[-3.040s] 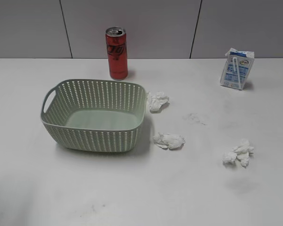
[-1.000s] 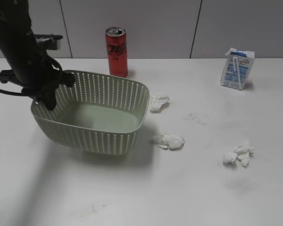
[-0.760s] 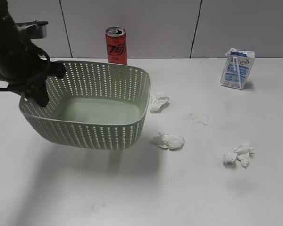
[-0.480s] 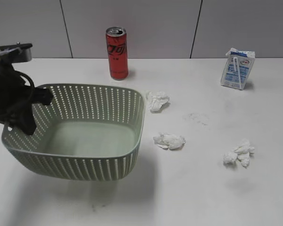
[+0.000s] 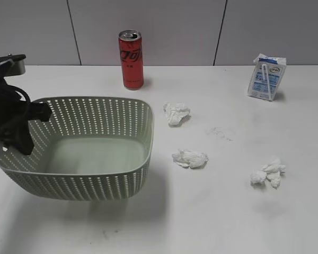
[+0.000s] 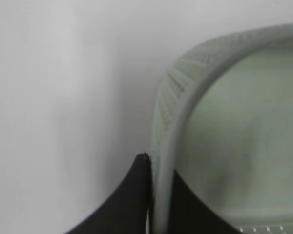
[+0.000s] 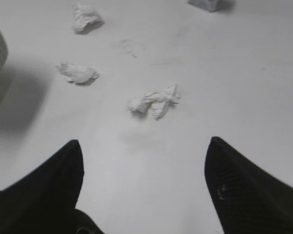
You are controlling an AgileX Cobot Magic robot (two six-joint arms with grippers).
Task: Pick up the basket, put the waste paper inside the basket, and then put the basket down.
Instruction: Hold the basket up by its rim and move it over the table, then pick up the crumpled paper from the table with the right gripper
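The pale green basket (image 5: 95, 159) hangs tilted above the table at the left, empty. My left gripper (image 5: 22, 138) is shut on its left rim; the left wrist view shows the two black fingers (image 6: 158, 168) pinching the basket wall (image 6: 176, 107). Three white waste paper wads lie on the table: one at the back (image 5: 176, 113), one in the middle (image 5: 190, 157), one at the right (image 5: 268, 171). My right gripper (image 7: 144, 146) is open and empty, above the table, with the nearest wad (image 7: 154, 101) ahead of it. It is out of the exterior view.
A red drink can (image 5: 131, 59) stands at the back, beyond the basket. A blue-and-white carton (image 5: 267, 77) stands at the back right. A grey panelled wall runs behind the table. The basket's shadow (image 7: 19, 102) falls at the left of the right wrist view.
My left arm came in, gripped the basket's left rim and lifted it off the table, carrying it left and toward the front. The paper wads, can and carton have not moved.
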